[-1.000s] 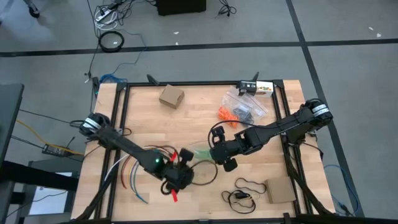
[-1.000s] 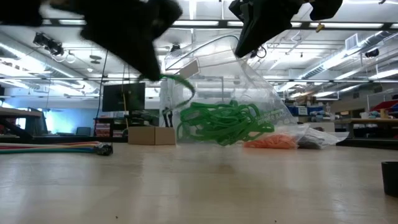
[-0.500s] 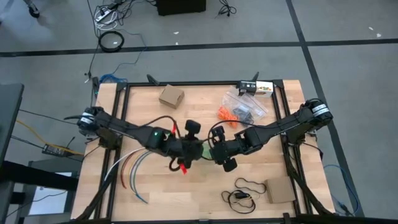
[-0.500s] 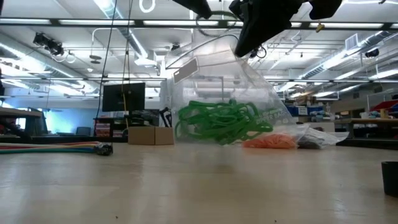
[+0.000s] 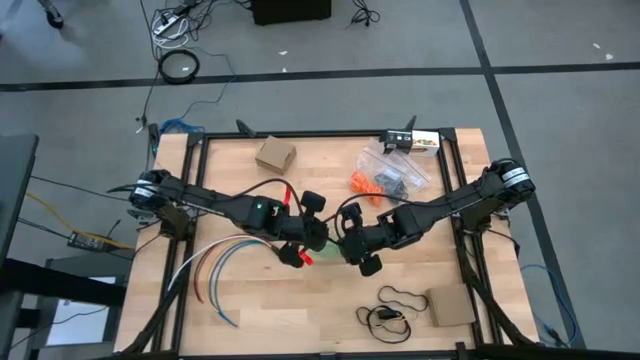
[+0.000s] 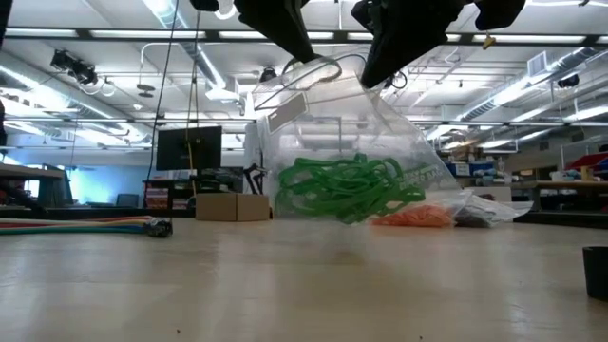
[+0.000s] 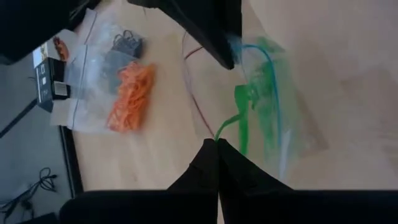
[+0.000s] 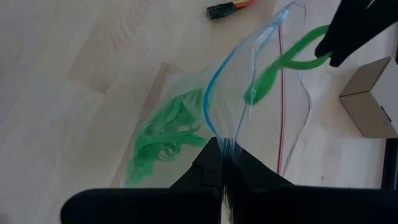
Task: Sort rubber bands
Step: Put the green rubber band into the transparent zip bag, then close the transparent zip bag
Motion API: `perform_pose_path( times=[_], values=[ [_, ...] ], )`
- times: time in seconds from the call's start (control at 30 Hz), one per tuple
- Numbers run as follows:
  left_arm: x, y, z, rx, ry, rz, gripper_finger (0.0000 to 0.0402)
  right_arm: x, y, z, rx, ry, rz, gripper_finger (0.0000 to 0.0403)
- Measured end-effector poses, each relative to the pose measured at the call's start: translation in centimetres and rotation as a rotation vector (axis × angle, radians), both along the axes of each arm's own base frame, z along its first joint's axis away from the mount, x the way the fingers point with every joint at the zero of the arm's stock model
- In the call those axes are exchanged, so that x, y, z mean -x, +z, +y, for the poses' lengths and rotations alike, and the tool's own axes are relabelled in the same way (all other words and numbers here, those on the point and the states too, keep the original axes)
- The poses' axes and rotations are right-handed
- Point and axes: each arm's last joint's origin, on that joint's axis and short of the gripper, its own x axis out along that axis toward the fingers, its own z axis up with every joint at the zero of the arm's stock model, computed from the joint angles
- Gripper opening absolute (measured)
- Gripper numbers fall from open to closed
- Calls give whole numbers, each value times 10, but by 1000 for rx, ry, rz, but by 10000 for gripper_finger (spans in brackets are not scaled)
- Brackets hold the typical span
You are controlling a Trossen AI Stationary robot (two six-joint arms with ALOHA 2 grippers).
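A clear zip bag [image 6: 361,133] holding a heap of green rubber bands [image 6: 342,190] hangs at mid-table, its bottom just above the tabletop. My right gripper [image 8: 219,148] is shut on its rim. The bag's mouth [image 8: 249,68] stands open. My left gripper [image 7: 216,142], just left of the right one [image 5: 318,238], is shut on a single green rubber band [image 8: 289,59], which dangles at the bag's mouth. My left gripper pinches one end of the green band [image 7: 224,130] between its two fingertips, slanting down from the table's left. The band hangs clear of the table in a curve, its free end [image 8: 252,96] at the bag's open mouth. My right gripper pinches the bag's blue-lined rim [image 8: 225,134] between its two fingers, slanting down from the table's right. The bag hangs below the fingers with its mouth held open. Its lower end, with the green heap, hangs just clear of the table [image 6: 332,217].
Clear bags with orange bands [image 5: 365,183] and dark bands [image 5: 398,180] lie at the far right. A cardboard box [image 5: 275,155] stands at the far side. Coloured cables [image 5: 215,262] curve at the near left. A black cord loop [image 5: 395,298] and a cardboard piece [image 5: 450,307] lie near right.
My left gripper has risen from the table's near side and gone toward the far edge and the right gripper, carrying the green band up to the bag's mouth. It has stayed shut. The bag and my right gripper have kept still.
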Motion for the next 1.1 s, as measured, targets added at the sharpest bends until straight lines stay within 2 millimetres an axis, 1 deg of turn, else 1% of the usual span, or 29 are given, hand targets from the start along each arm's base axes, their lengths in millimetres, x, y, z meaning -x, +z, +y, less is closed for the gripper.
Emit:
perform_pose_path(
  times=[0.13, 0.23, 0.33, 0.4, 0.5, 0.63, 0.73, 0.8, 0.87, 0.93, 1.1],
  values=[
    [0, 0, -1, 33, 22, -6, 2, 0, 0, 0, 1, 0, 0, 0],
    [0, -1, -3, 132, 1, 9, 3, 0, 0, 0, 1, 0, 1, 0],
    [-2, -9, -4, 158, 14, 41, 5, 0, 0, 0, 1, 0, 0, 0],
    [-3, -16, -4, 143, 19, 79, 17, 0, 0, 0, 1, 0, 1, 0],
    [-4, -17, -4, 119, 36, 77, 58, 0, 0, 0, 1, 0, 0, 0],
    [-3, -15, 0, 64, 101, 48, 138, 0, -1, 0, 3, 0, 7, 0],
    [-2, -6, 3, 19, 164, 11, 193, 1, -1, 0, 5, 0, 10, 0],
    [0, 2, 4, 14, 177, -2, 221, 1, -1, 0, 5, 0, 10, 0],
    [-1, 9, 4, 30, 189, -33, 239, 1, -1, 0, 7, -1, 8, 0],
    [-1, 13, 4, 44, 203, -45, 249, 0, 0, -1, 7, -2, 1, 0],
    [0, 15, 4, 70, 226, -47, 252, 0, 0, -2, 28, -30, -7, 0]
  ],
)
